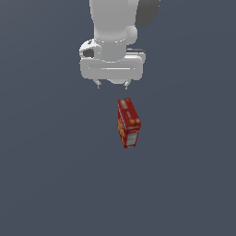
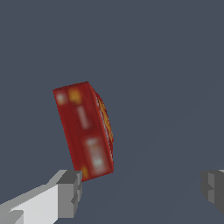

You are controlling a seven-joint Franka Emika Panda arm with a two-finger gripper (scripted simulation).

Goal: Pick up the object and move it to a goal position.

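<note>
Exterior view: I see the red cracker box (image 1: 128, 123) standing upright, long axis vertical, below my gripper (image 1: 112, 84), jaws apart.

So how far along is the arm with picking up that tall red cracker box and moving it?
Nothing looks done yet. The tall, narrow red cardboard box stands on the grey floor, untouched. In hand is the approach: the white gripper hangs above the box, jaws wide open, and in the wrist view the box lies off to one side of the fingers, not between them. Left: align, descend, grasp, lift and carry.
</note>
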